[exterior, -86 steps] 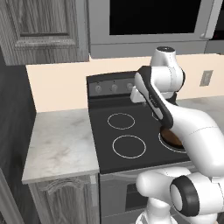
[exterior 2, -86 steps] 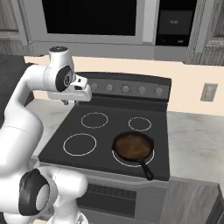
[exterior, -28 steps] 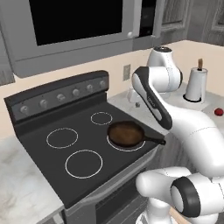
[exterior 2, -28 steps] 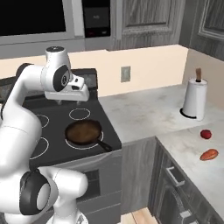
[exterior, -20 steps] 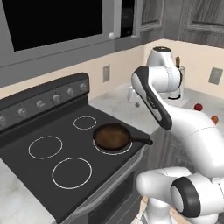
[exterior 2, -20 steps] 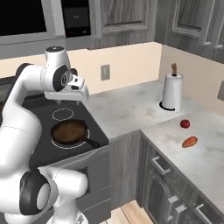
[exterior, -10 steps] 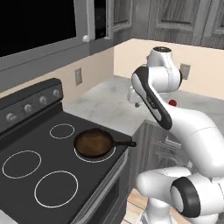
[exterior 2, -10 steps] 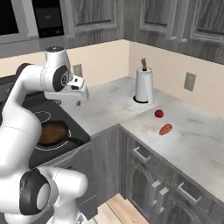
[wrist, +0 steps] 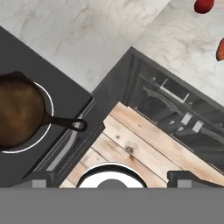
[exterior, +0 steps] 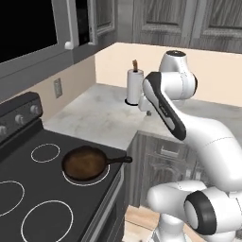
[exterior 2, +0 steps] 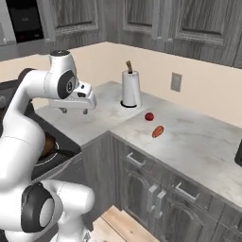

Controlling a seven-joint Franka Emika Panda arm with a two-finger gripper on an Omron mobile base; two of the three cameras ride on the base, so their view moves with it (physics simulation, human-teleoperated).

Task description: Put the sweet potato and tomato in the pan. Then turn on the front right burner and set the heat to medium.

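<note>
On the desk, near its back edge: tomato [exterior 2: 149,116] and sweet potato [exterior 2: 158,131] lying just apart. On the front right burner [exterior: 90,176]: pan [exterior: 85,163] sitting. Gripper [exterior 2: 73,111] hovering, jaws spread, gripping nothing.

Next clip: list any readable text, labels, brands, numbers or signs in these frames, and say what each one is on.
None: no readable word, number, brand or sign on anything.
stove knobs: no legible markings; too small to tell if any exist.
microwave: dark panel, nothing legible.
paper towel roll: plain white.
pan, tomato, sweet potato: unmarked.
</note>
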